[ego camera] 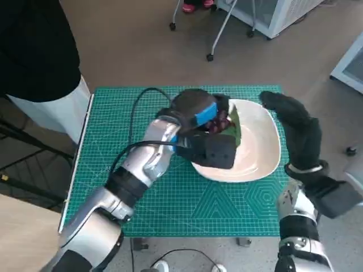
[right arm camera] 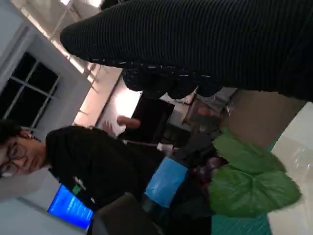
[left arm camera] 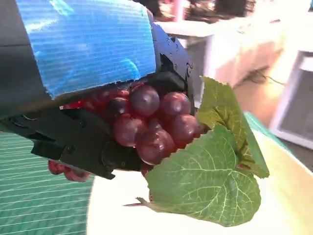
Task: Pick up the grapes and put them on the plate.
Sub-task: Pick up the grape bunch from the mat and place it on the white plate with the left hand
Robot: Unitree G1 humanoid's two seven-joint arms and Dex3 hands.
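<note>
Left hand point(ego camera: 201, 119): grips grapes point(left arm camera: 151, 125) over plate point(ego camera: 261, 147) | Right hand point(ego camera: 295, 127): holds nothing, fingers extended, beside plate rim

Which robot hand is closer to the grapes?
The left. The left hand holds the grapes over the plate. The right hand hangs past the plate's far-right rim, apart from the grapes and holding nothing.

L hand point(ego camera: 199, 116) holds grapes point(ego camera: 218, 123) over plate point(ego camera: 266, 144); R hand point(ego camera: 295, 127) beside.
</note>
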